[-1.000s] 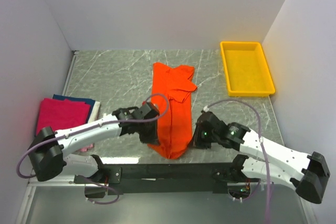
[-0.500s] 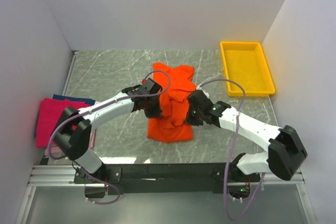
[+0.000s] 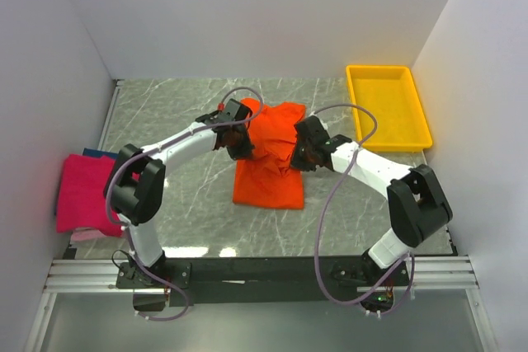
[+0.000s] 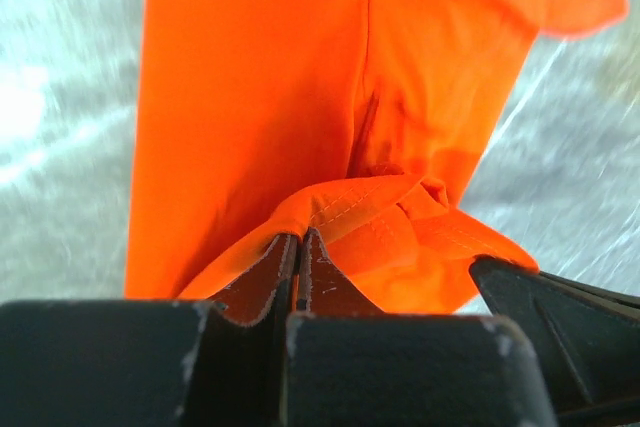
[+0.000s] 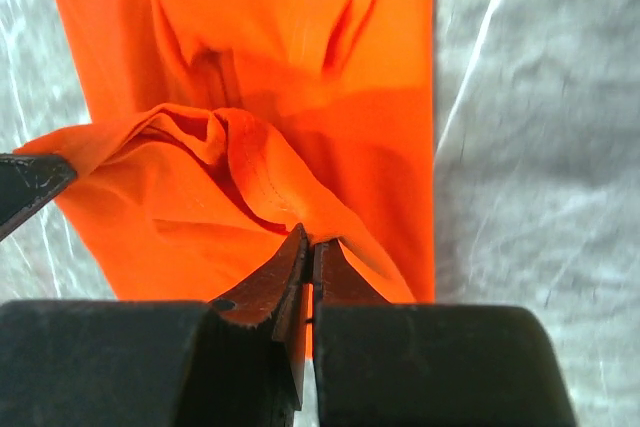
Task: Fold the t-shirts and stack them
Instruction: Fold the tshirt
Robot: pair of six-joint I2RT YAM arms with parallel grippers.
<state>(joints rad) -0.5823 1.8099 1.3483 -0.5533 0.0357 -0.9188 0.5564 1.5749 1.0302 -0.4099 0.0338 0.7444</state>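
Observation:
The bright orange t-shirt point(image 3: 268, 172) lies in the middle of the table, its near end doubled back over itself. My left gripper point(image 3: 242, 148) is shut on the shirt's hem at its left side; the left wrist view shows the hem point(image 4: 340, 207) pinched between the closed jaws. My right gripper point(image 3: 299, 154) is shut on the hem at the right side; the right wrist view shows the cloth point(image 5: 270, 187) held at the jaw tips. A folded magenta-pink shirt point(image 3: 82, 194) tops a stack at the left edge, with a dark blue one point(image 3: 97, 154) and a pale one point(image 3: 87, 237) under it.
A yellow plastic tray point(image 3: 386, 107) stands at the back right. White walls close in the left, back and right. The black rail point(image 3: 272, 274) with the arm bases runs along the near edge.
Both grippers have carried the near end of the orange shirt away from the bases toward the back, folding it over itself. The shirt now looks shorter.

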